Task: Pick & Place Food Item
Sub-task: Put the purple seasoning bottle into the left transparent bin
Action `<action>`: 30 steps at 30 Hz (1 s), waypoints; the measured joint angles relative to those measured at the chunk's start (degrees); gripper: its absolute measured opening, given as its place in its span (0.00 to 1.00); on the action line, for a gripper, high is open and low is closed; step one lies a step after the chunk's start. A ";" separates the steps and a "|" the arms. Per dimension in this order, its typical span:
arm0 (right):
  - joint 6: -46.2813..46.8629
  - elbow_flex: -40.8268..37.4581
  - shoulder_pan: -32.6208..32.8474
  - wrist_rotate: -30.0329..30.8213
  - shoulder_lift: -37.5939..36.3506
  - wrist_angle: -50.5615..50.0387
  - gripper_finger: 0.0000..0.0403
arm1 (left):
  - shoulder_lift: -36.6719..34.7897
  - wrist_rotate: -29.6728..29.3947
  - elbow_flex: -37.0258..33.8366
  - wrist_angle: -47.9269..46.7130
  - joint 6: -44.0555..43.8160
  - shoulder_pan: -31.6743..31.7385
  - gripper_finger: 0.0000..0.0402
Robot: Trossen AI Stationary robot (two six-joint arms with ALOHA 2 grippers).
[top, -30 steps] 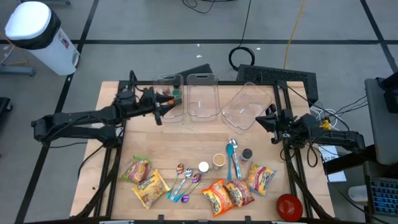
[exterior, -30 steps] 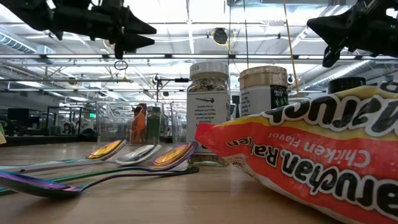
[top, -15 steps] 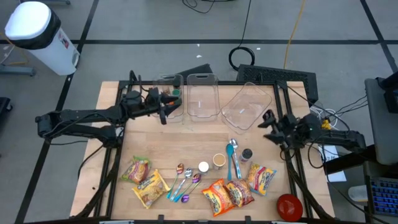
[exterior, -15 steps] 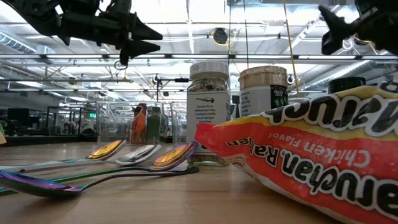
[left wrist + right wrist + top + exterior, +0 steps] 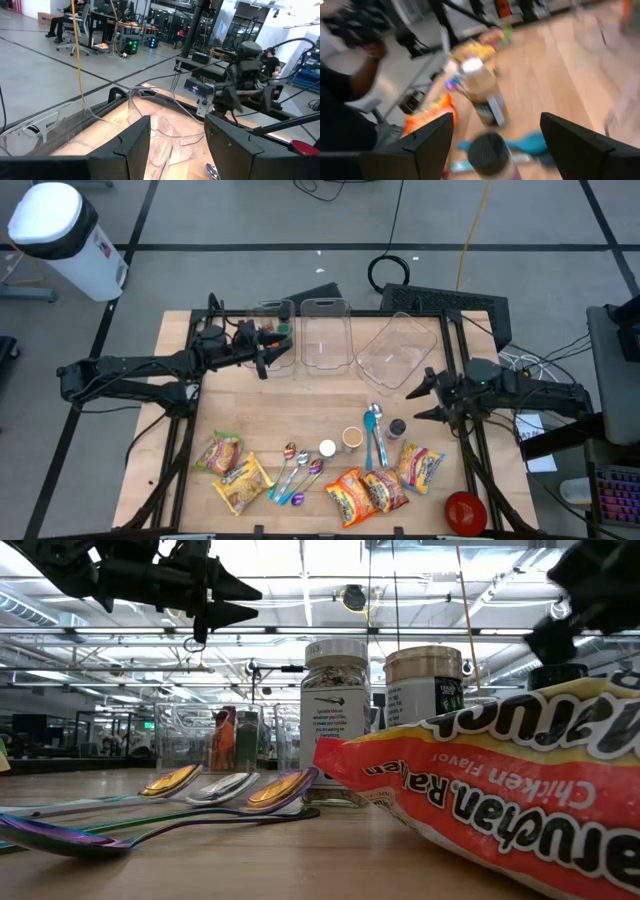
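Several ramen packets lie along the table's near edge: two yellow-green ones (image 5: 230,465) at the left and orange ones (image 5: 365,492) in the middle, seen close in the low view (image 5: 500,800). My right gripper (image 5: 417,403) hovers open at the right, above the table, pointing toward the table's left; a dark-lidded jar (image 5: 490,152) stands beyond its fingers. My left gripper (image 5: 263,360) is open and level beside the leftmost clear container (image 5: 272,335), nothing between its fingers (image 5: 132,150).
Three clear containers (image 5: 324,335) stand along the far edge; the leftmost holds orange and green things. Spice jars (image 5: 352,438), a blue spoon (image 5: 376,435) and metal spoons (image 5: 298,472) lie mid-table. A red bowl (image 5: 465,512) sits at the near right corner.
My right gripper has opened from shut, swung its fingers round toward the table's left and drifted toward the near edge. It holds nothing.
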 joint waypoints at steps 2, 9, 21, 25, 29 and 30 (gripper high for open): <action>0.39 -0.81 1.46 2.37 1.03 -0.20 0.70 | 0.00 0.02 0.00 0.00 -0.06 0.04 0.48; 3.92 -4.85 7.77 6.53 7.47 -0.12 0.69 | 0.00 0.04 0.00 -0.11 -0.16 -0.28 0.48; 10.27 -9.11 21.60 19.17 19.65 6.47 0.69 | 0.00 0.06 0.00 -0.13 0.12 -0.28 0.48; 10.75 -10.12 26.56 25.11 24.42 13.89 0.69 | 0.00 0.06 0.00 -0.11 0.13 -0.28 0.48; 10.20 -10.75 30.60 31.66 29.63 20.69 0.69 | 0.00 0.02 0.01 -0.11 0.13 -0.28 0.48; 10.09 -10.90 31.43 32.92 30.94 22.43 0.69 | 0.00 0.02 0.02 -0.11 0.13 -0.28 0.48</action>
